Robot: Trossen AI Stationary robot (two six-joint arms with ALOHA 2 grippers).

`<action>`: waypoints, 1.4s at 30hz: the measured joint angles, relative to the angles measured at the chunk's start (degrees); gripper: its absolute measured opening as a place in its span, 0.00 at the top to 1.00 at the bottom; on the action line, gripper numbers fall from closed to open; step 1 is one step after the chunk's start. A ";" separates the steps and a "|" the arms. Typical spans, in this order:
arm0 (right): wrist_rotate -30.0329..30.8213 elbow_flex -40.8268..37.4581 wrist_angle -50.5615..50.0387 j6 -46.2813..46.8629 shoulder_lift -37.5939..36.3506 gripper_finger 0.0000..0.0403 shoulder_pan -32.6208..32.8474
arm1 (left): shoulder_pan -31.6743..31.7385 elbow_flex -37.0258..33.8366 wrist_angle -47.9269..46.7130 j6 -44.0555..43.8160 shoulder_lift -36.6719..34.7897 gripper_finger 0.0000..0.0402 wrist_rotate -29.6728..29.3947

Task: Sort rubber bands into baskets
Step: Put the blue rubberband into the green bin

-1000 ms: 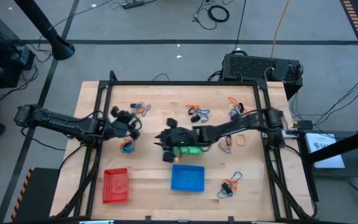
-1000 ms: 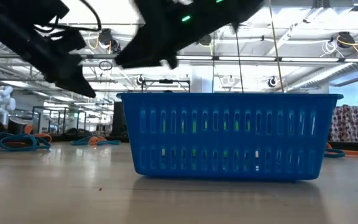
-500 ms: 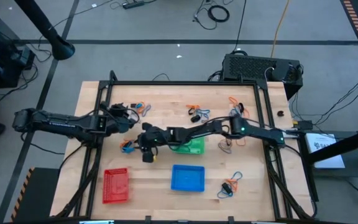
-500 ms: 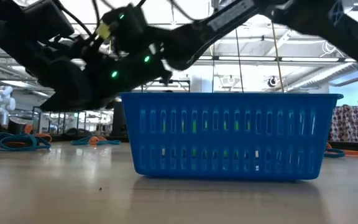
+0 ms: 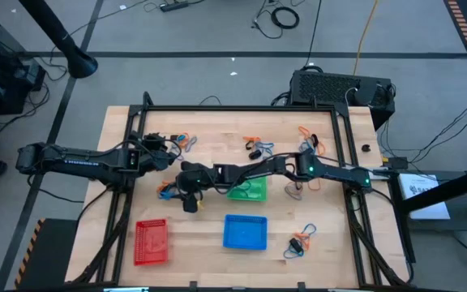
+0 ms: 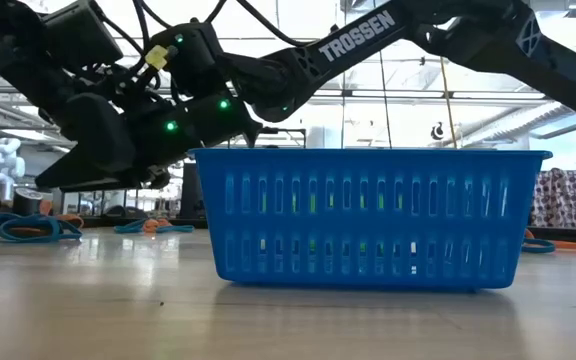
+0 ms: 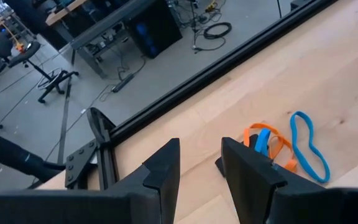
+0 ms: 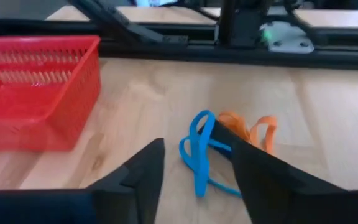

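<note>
A wooden table [image 5: 217, 231] seen from above holds three baskets: a red basket [image 5: 152, 241] at the near left, a blue basket [image 5: 244, 232] near the middle of the near edge, and a green basket [image 5: 250, 190] just behind the blue one, partly covered by the right arm. Rubber bands lie in about seven small clusters of orange, blue and black; single bands inside each cluster are too small to count. From left to right: one cluster [image 5: 165, 190] at mid-left, one [image 5: 184, 141] at the far left, one [image 5: 258, 147] at the far middle, one [image 5: 306, 142] at the far right, loose loops [image 5: 298, 187] at mid-right, and one [image 5: 301, 239] at the near right. The left gripper [image 5: 162, 156] hovers beside the far-left cluster, its fingers [image 7: 166, 168] a modest gap apart and pinching nothing. The right gripper [image 5: 186, 197] reaches across the table to the mid-left cluster; its fingers [image 8: 148, 165] are spread, with a blue band [image 8: 199, 153] and orange bands [image 8: 248, 131] lying on the wood between and just beyond them. A second ago the right gripper sat over the green basket; it has since swung left, uncovering much of that basket, while the left gripper has drawn back slightly.
</note>
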 joint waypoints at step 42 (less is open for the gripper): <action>1.44 -0.07 -6.94 0.45 -3.27 0.99 -1.03 | 0.22 -0.04 3.96 4.47 0.00 0.68 4.23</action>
